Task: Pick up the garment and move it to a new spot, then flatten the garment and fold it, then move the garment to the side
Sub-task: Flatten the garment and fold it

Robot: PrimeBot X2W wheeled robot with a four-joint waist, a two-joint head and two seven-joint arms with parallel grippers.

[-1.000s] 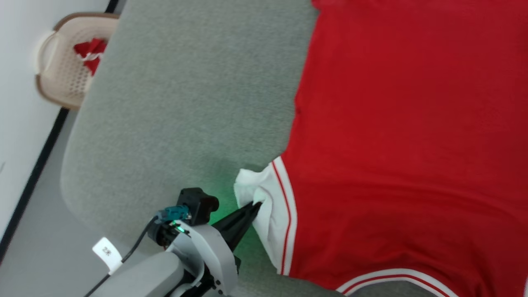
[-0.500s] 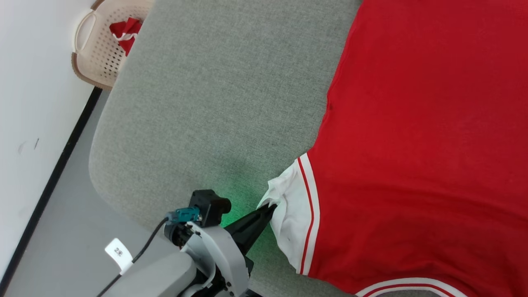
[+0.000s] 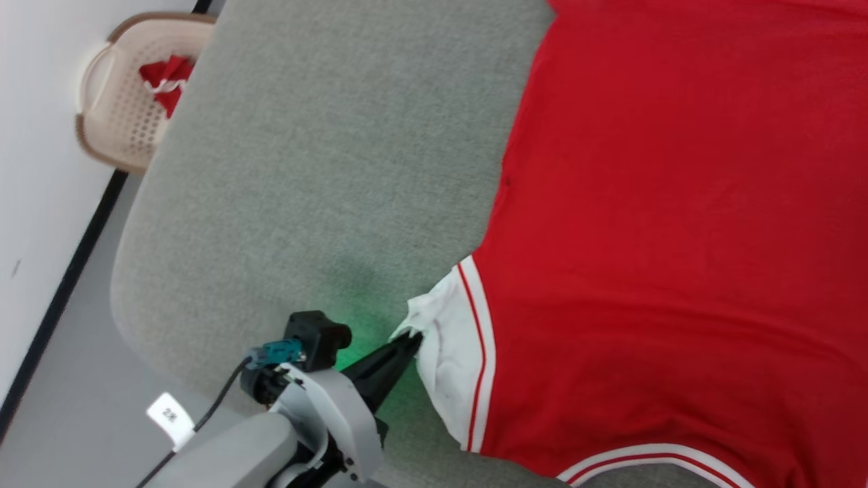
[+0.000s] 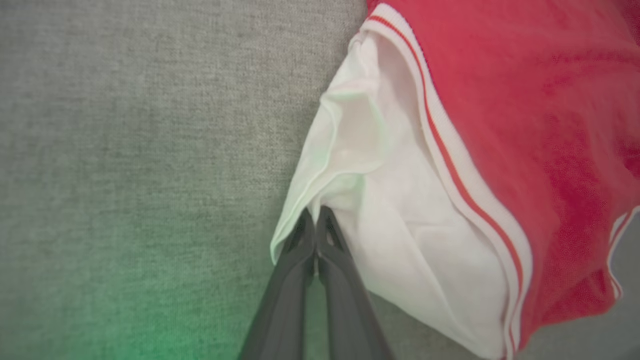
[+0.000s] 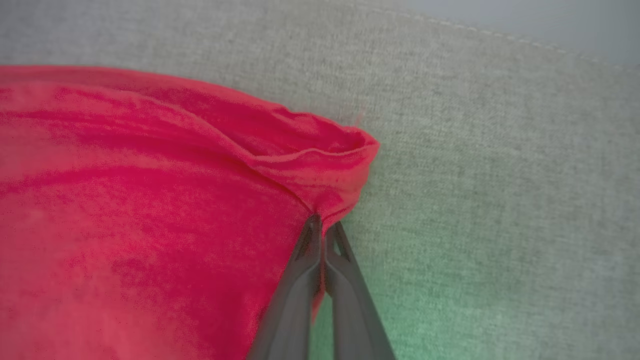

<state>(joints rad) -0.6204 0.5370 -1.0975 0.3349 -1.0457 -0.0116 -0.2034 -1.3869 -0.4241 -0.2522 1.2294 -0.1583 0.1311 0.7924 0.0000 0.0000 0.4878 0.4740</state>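
**Both grippers pinched on the shirt's edges**

The garment [image 3: 678, 237] lies spread, plain red side up, on the grey worktop [image 3: 325, 169]. In the head view its body stretches away to the right of our left gripper [image 3: 410, 339]. Left gripper: clenched on the rumpled edge of the white sleeve [image 4: 400, 210], fingers pointing in toward the cloth. Right gripper [image 5: 322, 227]: clenched on a bunched red corner. Our guess: flattening turns on drawing the sleeve leftward, away from the body, and the left arm sits right there.

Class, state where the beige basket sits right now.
In the head view's upper left, the beige basket stands beyond the grey padded surface, beside the white wall, holding a red cloth.
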